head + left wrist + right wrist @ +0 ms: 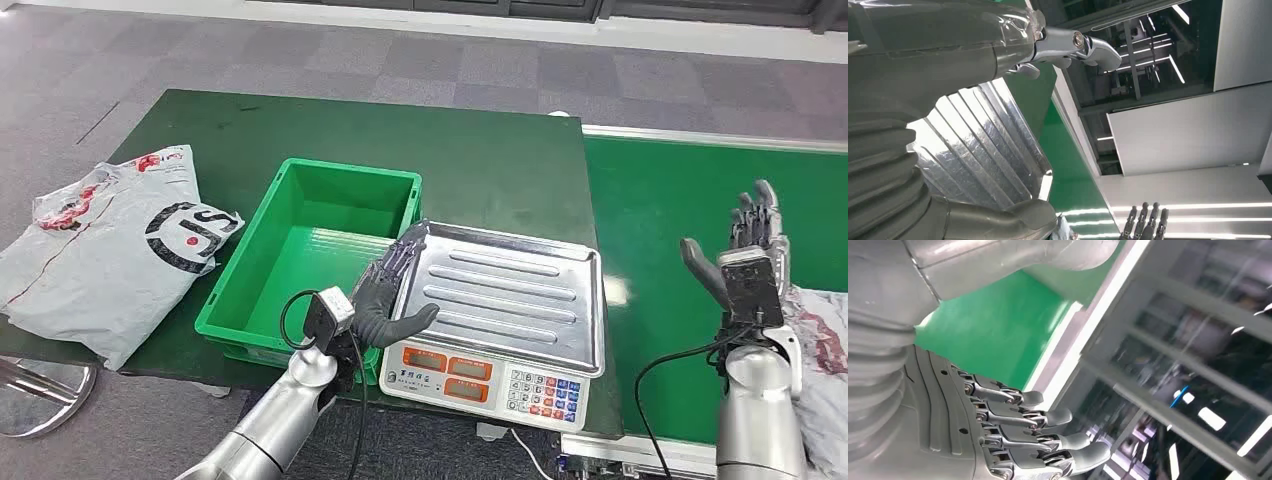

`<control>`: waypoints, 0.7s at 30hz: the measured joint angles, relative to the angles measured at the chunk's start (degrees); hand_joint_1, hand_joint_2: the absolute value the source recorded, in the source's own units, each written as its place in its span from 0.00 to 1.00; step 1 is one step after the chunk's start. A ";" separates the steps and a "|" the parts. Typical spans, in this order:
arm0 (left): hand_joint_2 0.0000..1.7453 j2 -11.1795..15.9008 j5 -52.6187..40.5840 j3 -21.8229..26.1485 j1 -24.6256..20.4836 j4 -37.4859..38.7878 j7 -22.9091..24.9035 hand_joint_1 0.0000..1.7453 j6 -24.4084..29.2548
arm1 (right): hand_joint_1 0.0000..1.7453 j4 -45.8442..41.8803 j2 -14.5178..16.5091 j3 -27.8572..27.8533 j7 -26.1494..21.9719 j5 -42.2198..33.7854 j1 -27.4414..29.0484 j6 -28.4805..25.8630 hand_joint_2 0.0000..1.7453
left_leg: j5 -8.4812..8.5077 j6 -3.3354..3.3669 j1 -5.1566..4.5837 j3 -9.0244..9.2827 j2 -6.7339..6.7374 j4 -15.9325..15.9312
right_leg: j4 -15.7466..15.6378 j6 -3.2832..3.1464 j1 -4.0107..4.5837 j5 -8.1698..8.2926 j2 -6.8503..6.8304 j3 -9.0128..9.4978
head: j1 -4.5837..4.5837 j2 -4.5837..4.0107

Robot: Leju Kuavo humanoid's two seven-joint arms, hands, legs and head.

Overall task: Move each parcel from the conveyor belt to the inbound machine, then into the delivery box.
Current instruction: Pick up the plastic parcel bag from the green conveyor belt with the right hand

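Two hands, both empty, fingers apart: left hand (pixel 392 288) at the scale (pixel 505 318) tray's left edge, frame centre; right hand (pixel 745 262) over the conveyor belt (pixel 670 210), right.

Dark green table (pixel 480 150), green crate (pixel 310 260), scale (pixel 500 320), grey parcel (pixel 100 250)

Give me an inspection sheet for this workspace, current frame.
Surface: dark green table, bright green conveyor belt beside it.
Job's things: scale tray bare; green crate empty; one parcel left of crate, another parcel at belt's near edge.
Clutter: nothing seen.
Hands: left hand open at scale's left edge; right hand open, raised over belt.
Cables: black cable at left wrist, another black cable at right wrist.
Surroundings: grey carpet floor.
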 joint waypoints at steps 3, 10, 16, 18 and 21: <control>1.00 0.04 0.00 0.00 0.00 -0.04 0.00 0.00 0.00 | 0.00 1.70 -0.90 0.02 1.61 2.45 -0.61 -3.37 1.00 | 0.00 0.00 0.00 0.00 0.00 0.00 | 0.00 0.00 0.00 0.00 0.00 0.00 | 0.00 0.00; 1.00 0.08 0.00 0.00 -0.03 -0.02 0.00 0.00 -0.04 | 0.00 6.89 -4.14 0.02 4.85 6.37 -2.17 -8.80 1.00 | 0.00 0.00 -0.01 0.00 0.00 0.01 | 0.00 0.01 -0.01 0.01 0.00 0.00 | 0.00 0.00; 1.00 0.08 0.00 0.00 -0.33 0.44 0.00 0.00 -0.57 | 0.00 12.29 -7.52 0.02 12.93 15.44 -3.98 -13.84 1.00 | 0.00 0.00 -0.01 0.01 -0.07 0.01 | -0.01 0.01 -0.01 0.00 -0.05 -0.01 | 0.00 0.00; 1.00 0.08 0.00 0.00 -0.52 0.86 0.00 0.00 -0.93 | 0.00 15.72 -10.13 0.02 17.54 19.62 -4.50 -15.25 1.00 | 0.00 0.01 -0.02 -0.01 -0.15 0.03 | -0.02 0.01 -0.02 0.00 -0.13 0.00 | 0.00 0.00; 1.00 0.07 0.00 0.01 -0.78 1.56 0.00 0.00 -1.22 | 0.00 21.39 -14.52 -0.04 22.10 23.58 -4.79 -16.10 1.00 | -0.01 0.03 -0.03 -0.07 -0.25 0.04 | -0.03 0.02 -0.04 0.00 -0.21 0.01 | 0.01 0.00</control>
